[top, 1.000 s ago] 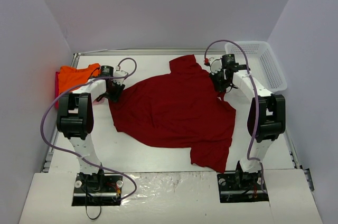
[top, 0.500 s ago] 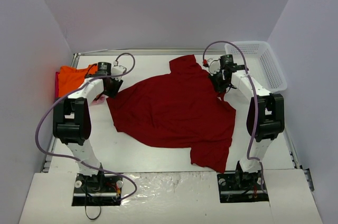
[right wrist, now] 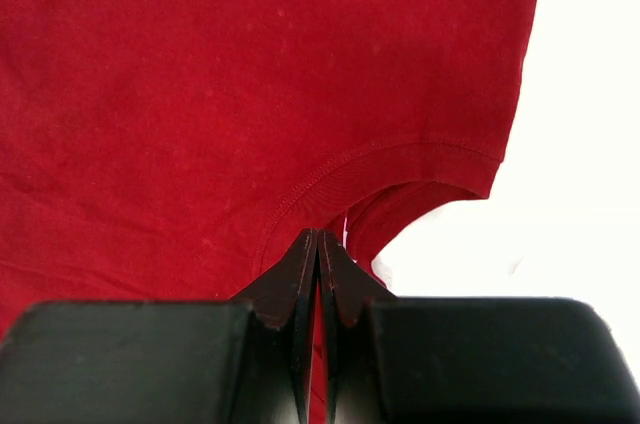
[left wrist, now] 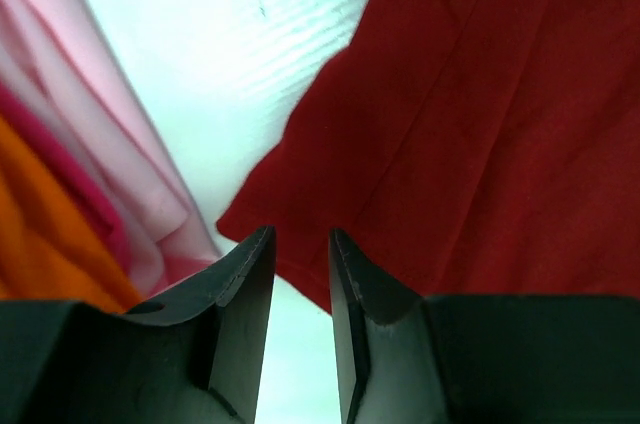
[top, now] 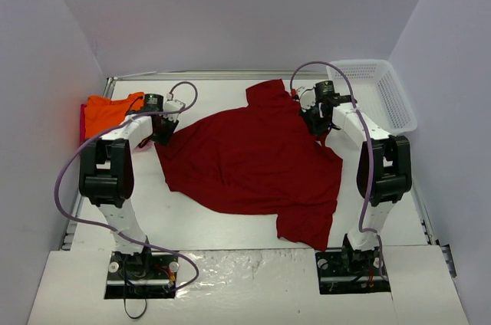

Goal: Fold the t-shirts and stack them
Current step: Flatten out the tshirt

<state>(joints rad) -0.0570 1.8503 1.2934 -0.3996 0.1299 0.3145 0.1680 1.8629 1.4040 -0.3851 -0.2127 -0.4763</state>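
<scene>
Surface: you are working over a white table (top: 207,218), flat and plain, with both arm bases bolted at its near edge.
Room: pale grey walls (top: 230,11) close it in at the back and on both sides. A white mesh basket (top: 383,91) sits by the right-hand wall, just outward of the right pincer (top: 316,122).
Dark red shirt (top: 253,160): it lies spread out between your two pincers and covers most of the middle of the table.
Long axis: it runs across the table, from the neck opening at the right pincer to the corner at the left pincer (top: 163,135).
Pointing: the neck faces the right arm. One flap reaches past the right pincer toward the back wall, and another lies on the near side of that pincer, toward the right arm's base.
Right pincer: its fingers (right wrist: 285,294) are pressed together at the curved neck hem with nothing between them — it is not holding the shirt.
Left pincer: there is a narrow gap between its fingers (left wrist: 245,284). The tips are right at the shirt's corner, and white table shows through the gap.
Orange shirt (top: 111,109): it is bunched just outward of the left pincer, by the left wall.
Pink shirt (left wrist: 110,144): its pale folds lie against the orange one — a strip of bare table separates them from the red cloth.
</scene>
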